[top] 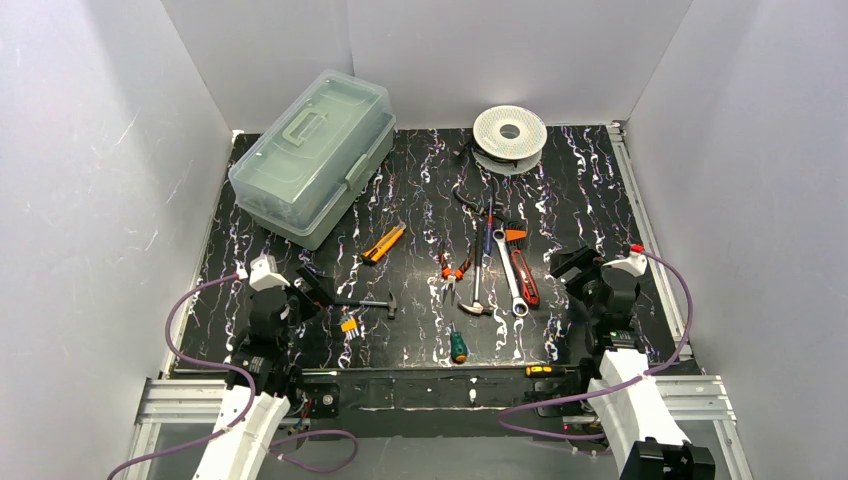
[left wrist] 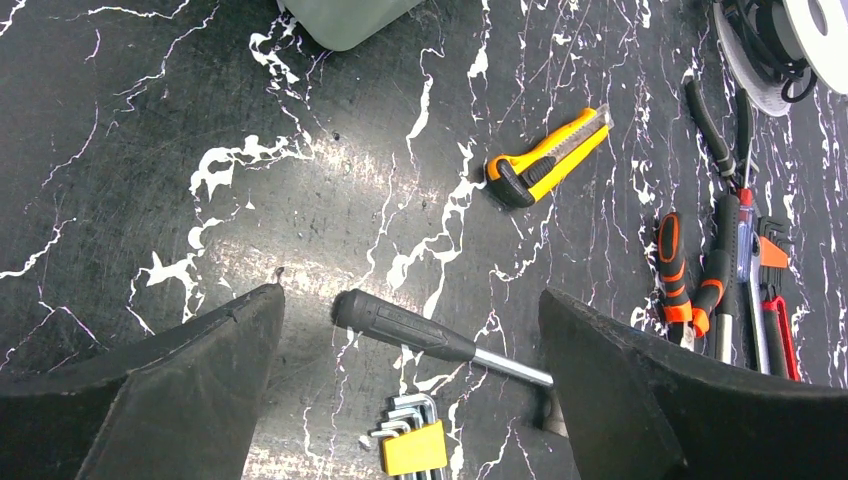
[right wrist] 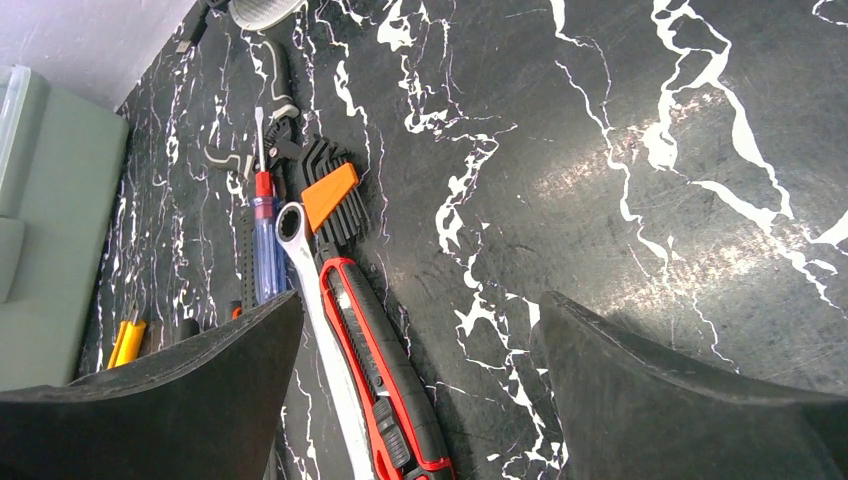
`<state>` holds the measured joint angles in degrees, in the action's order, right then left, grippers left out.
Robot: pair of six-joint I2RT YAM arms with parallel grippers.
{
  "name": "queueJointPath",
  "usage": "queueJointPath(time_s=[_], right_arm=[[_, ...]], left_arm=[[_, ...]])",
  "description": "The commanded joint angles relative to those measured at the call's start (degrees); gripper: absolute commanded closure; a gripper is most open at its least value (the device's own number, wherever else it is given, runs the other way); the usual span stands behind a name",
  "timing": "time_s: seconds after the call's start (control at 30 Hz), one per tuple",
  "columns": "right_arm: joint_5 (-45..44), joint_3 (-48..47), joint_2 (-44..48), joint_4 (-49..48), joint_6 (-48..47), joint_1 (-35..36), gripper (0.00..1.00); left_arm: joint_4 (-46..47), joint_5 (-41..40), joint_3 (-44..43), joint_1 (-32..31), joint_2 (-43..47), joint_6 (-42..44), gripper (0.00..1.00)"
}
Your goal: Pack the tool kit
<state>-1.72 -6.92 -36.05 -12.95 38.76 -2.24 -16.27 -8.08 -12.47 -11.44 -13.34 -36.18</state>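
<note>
The tool kit's box [top: 310, 155] stands shut at the back left, with a clear lid and pale green base; its corner shows in the left wrist view [left wrist: 345, 15]. My left gripper [top: 315, 290] is open and empty above a small black-handled hammer [left wrist: 400, 325] and a yellow-tagged hex key set [left wrist: 415, 445]. A yellow utility knife [left wrist: 548, 157] lies beyond. My right gripper [top: 570, 265] is open and empty, just right of a red utility knife [right wrist: 385, 380], a wrench [right wrist: 310, 270], a blue screwdriver [right wrist: 265, 250] and an orange hex key set [right wrist: 330, 195].
A round white wire spool [top: 510, 135] sits at the back centre. Orange-handled pliers [top: 455, 265], a claw hammer [top: 478, 290] and a green screwdriver [top: 457, 345] lie mid-table. A yellow-handled tool [top: 540, 370] lies on the front rail. Grey walls close in three sides.
</note>
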Motion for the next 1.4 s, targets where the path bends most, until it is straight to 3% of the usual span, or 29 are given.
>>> queueJointPath(time_s=[0.0, 0.23, 0.4, 0.67, 0.9, 1.07, 1.27, 1.37], right_arm=[[1.2, -2.4, -0.35, -0.93, -0.8, -0.11, 0.05], [3.93, -2.88, -1.28, -0.83, -0.7, -0.13, 0.04], [5.38, -3.16, -2.67, -2.14, -0.29, -0.13, 0.04], [5.77, -3.55, -4.25, -1.83, -0.34, -0.01, 0.05], [8.53, -3.84, -2.72, -1.97, -1.69, -0.03, 0.06], [9.03, -3.68, -2.39, -2.32, -1.96, -0.03, 0.06], [9.92, -3.56, -3.42, -3.13, -1.85, 0.04, 0.06], [10.6, -3.6, -4.52, -3.74, -1.68, 0.04, 0.07]], left_arm=[[0.05, -0.73, -0.5, -0.08, -0.45, 0.49, 0.01], [5.1, 7.78, -0.45, -0.39, 1.74, 4.22, 0.0], [1.33, 2.32, -11.8, -3.05, -2.03, 3.59, 0.0], [-4.31, -8.45, -37.94, -3.27, -23.1, 7.97, 0.01], [-7.25, -9.28, -62.68, -1.93, -48.42, 25.38, 0.0], [-3.77, -10.4, -71.82, -0.4, -62.02, 35.57, 0.0], [-2.53, -4.03, -78.37, 8.99, -71.44, 31.15, 0.0], [-2.76, -1.39, -82.29, 10.47, -76.68, 33.12, 0.0]])
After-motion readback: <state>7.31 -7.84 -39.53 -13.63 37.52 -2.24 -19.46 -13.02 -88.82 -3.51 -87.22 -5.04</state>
